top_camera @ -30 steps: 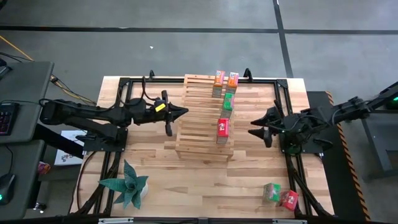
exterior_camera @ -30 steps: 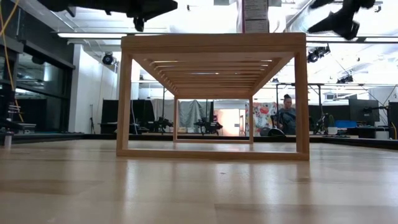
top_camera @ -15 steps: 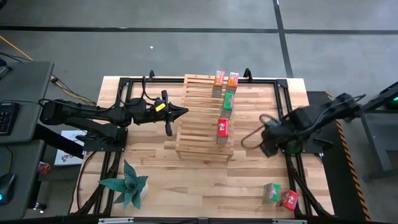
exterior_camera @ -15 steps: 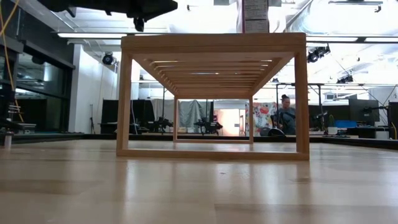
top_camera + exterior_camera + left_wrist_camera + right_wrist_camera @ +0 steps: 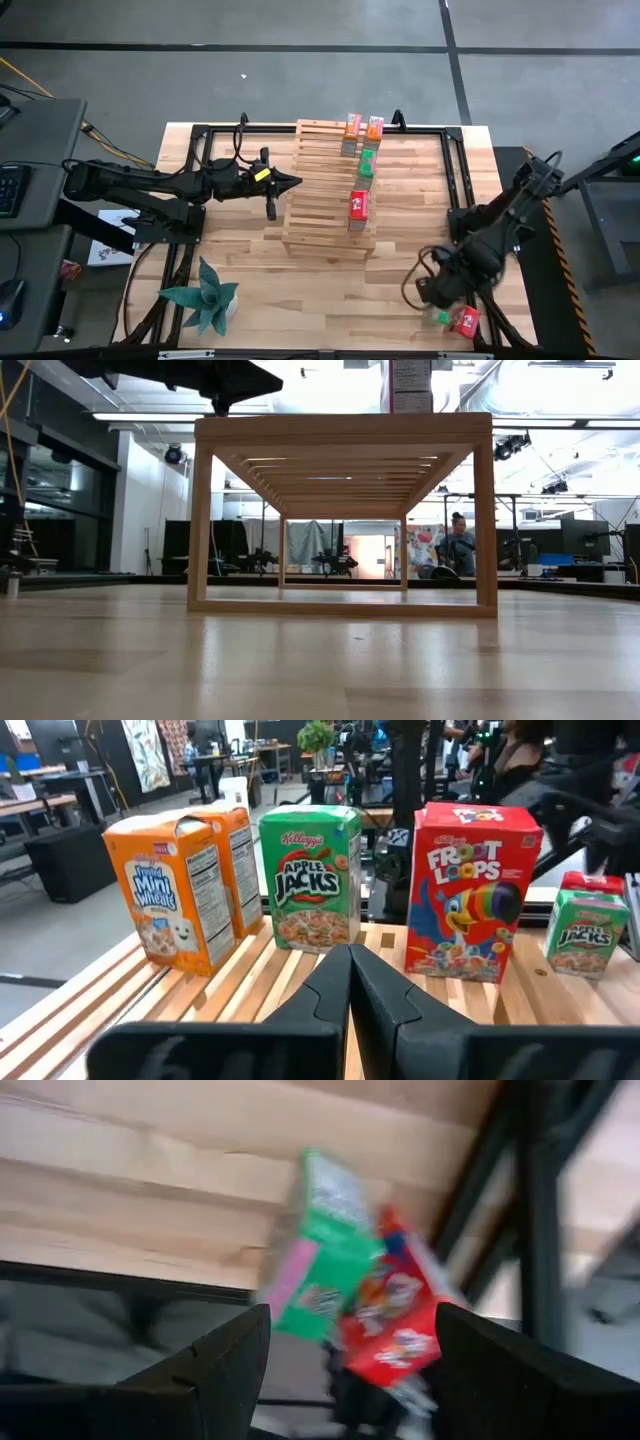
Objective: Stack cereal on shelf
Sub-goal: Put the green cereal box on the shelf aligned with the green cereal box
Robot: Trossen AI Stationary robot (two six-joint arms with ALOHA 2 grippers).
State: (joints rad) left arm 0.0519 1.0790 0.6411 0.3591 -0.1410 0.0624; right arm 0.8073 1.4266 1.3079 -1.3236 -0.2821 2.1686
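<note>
Right tool (image 5: 428,293) has swung down, open, over green box (image 5: 436,316).

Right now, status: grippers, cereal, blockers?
Right gripper open over green box and red box at table edge. Left gripper shut, beside shelf. Four boxes shelved. Nothing in the way.
</note>
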